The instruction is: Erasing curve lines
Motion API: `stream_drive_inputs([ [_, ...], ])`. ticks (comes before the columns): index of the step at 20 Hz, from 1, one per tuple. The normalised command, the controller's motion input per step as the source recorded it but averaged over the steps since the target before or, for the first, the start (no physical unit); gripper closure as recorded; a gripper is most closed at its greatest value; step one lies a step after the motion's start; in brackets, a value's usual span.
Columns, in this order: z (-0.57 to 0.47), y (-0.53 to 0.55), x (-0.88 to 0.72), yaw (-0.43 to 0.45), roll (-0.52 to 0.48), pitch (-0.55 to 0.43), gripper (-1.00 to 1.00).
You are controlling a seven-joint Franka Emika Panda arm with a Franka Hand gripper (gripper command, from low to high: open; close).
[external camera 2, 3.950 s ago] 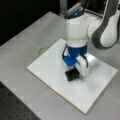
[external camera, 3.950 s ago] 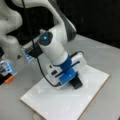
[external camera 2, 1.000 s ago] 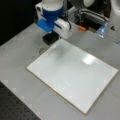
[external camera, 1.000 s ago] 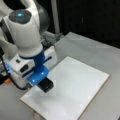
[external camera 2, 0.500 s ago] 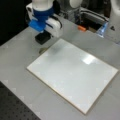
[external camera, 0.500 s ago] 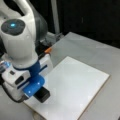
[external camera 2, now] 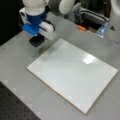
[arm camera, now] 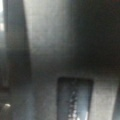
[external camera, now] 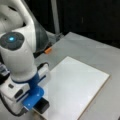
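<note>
A: Gripper [external camera: 41, 105] sits at the corner of the white board [external camera: 77, 87] at a front view's bottom left; in a front view [external camera 2: 37, 41] it hangs off the board [external camera 2: 75, 72] just past its upper-left edge, over the grey table [external camera 2: 15, 62]

B: Holding what?

A: Dark block, likely the eraser [external camera: 42, 106], mounted under the blue bracket. Can't tell how the fingers stand

B: Curve lines?

A: No stroke visible in either front view, board face reads plain white. Judging by that, wiping looks done, so the tool is being carried clear of the surface. Wrist view only shows a dark blur
</note>
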Motion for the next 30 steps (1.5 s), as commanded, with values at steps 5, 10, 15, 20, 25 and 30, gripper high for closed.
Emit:
stream_drive_inputs([
  [5, -0.13, -0.25, 0.25, 0.081, 0.062, 0.022, 1.00],
  [10, -0.14, -0.21, 0.14, 0.023, 0.127, -0.019, 1.00],
  [15, -0.12, -0.16, 0.03, -0.024, 0.177, -0.040, 1.00],
  [20, -0.16, -0.15, -0.02, -0.025, 0.192, -0.062, 1.00],
  [25, -0.18, -0.09, -0.07, -0.029, 0.171, -0.098, 1.00],
  [30, -0.17, 0.02, -0.13, -0.030, 0.129, -0.138, 1.00],
])
